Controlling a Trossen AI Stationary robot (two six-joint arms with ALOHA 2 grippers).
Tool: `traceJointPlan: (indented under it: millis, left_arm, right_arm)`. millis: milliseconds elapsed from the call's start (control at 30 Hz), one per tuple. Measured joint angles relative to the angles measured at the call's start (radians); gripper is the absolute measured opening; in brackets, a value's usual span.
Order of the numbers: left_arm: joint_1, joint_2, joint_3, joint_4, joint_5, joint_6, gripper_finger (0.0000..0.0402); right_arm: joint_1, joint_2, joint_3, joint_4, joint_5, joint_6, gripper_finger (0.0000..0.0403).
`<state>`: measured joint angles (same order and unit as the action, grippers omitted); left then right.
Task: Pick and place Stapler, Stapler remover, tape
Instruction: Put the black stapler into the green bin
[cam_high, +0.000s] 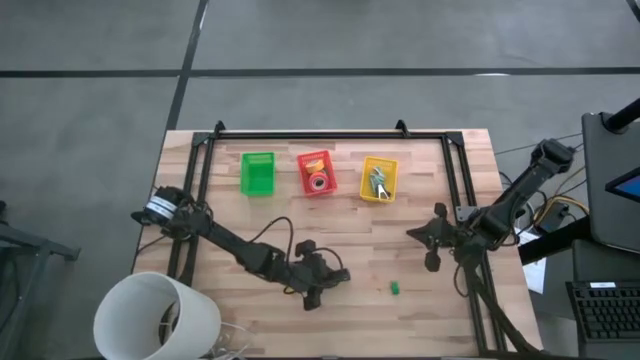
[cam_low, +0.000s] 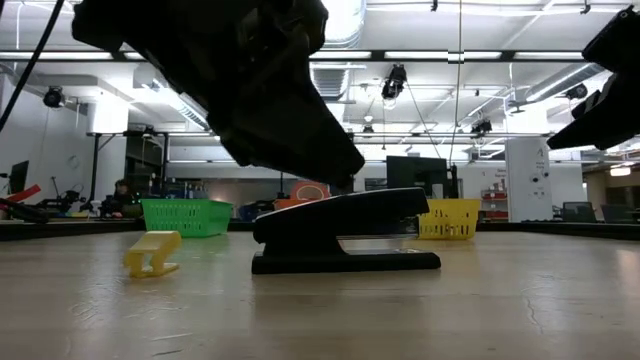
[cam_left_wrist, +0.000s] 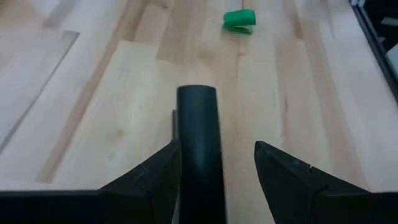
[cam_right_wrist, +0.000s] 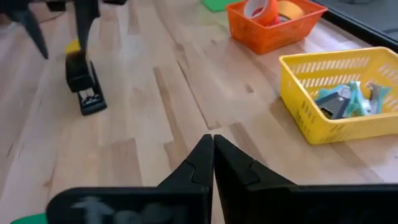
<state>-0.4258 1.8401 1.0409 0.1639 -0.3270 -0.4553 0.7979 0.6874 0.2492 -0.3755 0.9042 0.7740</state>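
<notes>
Black on pale wood: the stapler (cam_low: 345, 230) stands upright on the table (cam_high: 420, 300), lower centre of the high view, and your left gripper (cam_high: 322, 283) is right over it. In the left wrist view the stapler's bar runs up between the two spread fingers (cam_left_wrist: 158, 180); one looks to touch its side and the other stands clear of it, so the jaws are open and not yet clamping.

The step in hand looks like the stapler pick. Next, you would close squarely on the body, lift, then carry it toward the baskets along the top of the high view. The green basket (cam_high: 257, 173), upper left of centre, shows nothing inside from above, so it seems the likely target.

The tape (cam_high: 318, 181) already sits in the orange basket (cam_high: 316, 172); the yellow basket (cam_high: 378, 179) holds small metal tools. A small green piece (cam_high: 394, 288) lies just right of the stapler, a yellow one (cam_low: 152, 253) beside it.

Your right gripper (cam_high: 432, 240) waits at centre right, fingers pressed together, holding nothing.
</notes>
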Motion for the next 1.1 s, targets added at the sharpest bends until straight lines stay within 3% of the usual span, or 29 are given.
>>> traceJointPlan:
  millis: [367,1100]
  left_arm:
    - [-0.008,0.029,0.000,-0.048,-0.052,-0.041,0.0204]
    - [-0.009,0.033,-0.011,-0.110,-0.007,-0.104,0.0204]
  right_arm:
    - [0.000,-0.066,-0.057,0.013,0.034,-0.009,0.0008]
    - [0.000,-0.063,-0.058,0.014,0.049,-0.018,0.0008]
